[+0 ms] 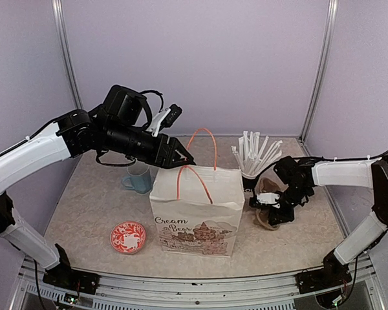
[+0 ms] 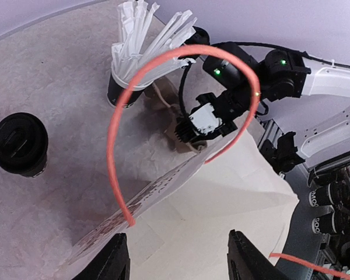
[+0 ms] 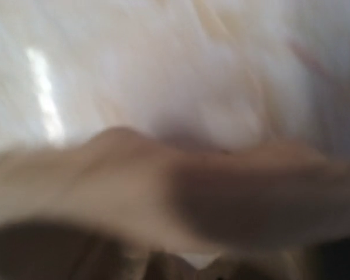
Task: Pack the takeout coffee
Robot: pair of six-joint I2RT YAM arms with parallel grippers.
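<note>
The takeout coffee, a black cup with a black lid, stands on the table in the left wrist view, apart from both grippers; the top view does not show it. The white paper bag with orange handles stands upright mid-table, mouth open. My left gripper hovers over the bag's mouth, its jaws wide open and empty. My right gripper is low at the right of the bag, against a brown paper thing; its own view is a brown blur, and its jaws cannot be made out.
A black cup of white straws stands right behind the right gripper. A light blue mug sits behind the bag's left side. A red patterned saucer lies at front left. Walls close the back and sides.
</note>
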